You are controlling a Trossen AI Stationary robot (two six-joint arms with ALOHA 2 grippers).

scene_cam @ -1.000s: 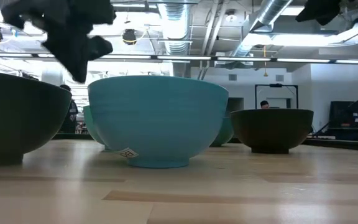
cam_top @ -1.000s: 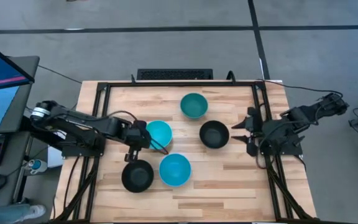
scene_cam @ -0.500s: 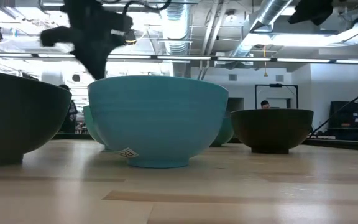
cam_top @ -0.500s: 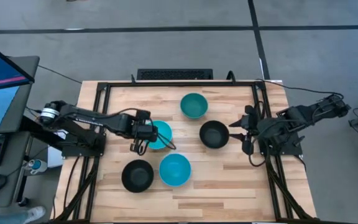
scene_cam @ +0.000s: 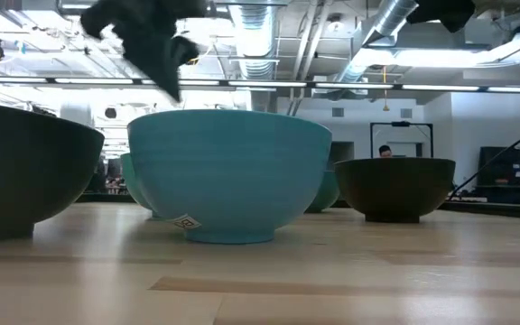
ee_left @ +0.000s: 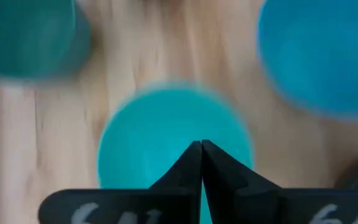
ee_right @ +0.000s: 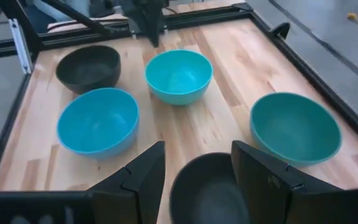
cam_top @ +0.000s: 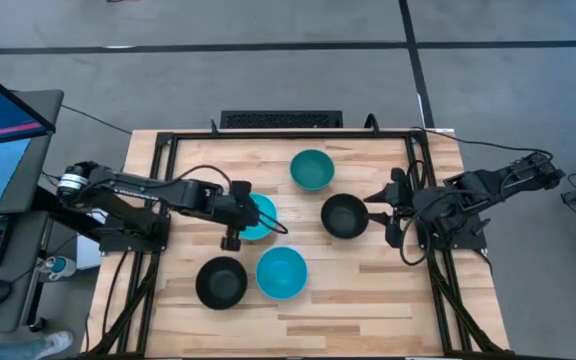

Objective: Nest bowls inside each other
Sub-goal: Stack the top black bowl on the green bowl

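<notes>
Hovering over the rim of one cyan bowl [cam_top: 258,216], the left gripper [cam_top: 232,225] has its two fingers pressed together with no gap between them, as the left wrist view shows, and they hold nothing. That bowl [ee_left: 174,140] lies directly beneath the closed fingertips. Just beyond it on one side sits the second cyan bowl [cam_top: 282,273], near but apart, and next to that the first black bowl [cam_top: 221,282], both on the table's [cam_top: 368,290] front half. Farther from this gripper, toward the back edge, stands the teal-green bowl [cam_top: 311,170].

Across the table, the right gripper [cam_top: 378,212] waits with its fingers [ee_right: 143,171] half open. The second black bowl [cam_top: 345,216] sits just ahead of them, its rim showing between the two fingers in the right wrist view [ee_right: 210,186], untouched as far as can be seen. Past it from that side come the teal-green bowl [ee_right: 295,127], then the two cyan bowls [ee_right: 179,76], and farthest the other black bowl [ee_right: 88,67].

All five bowls stand upright and separate, none nested.
</notes>
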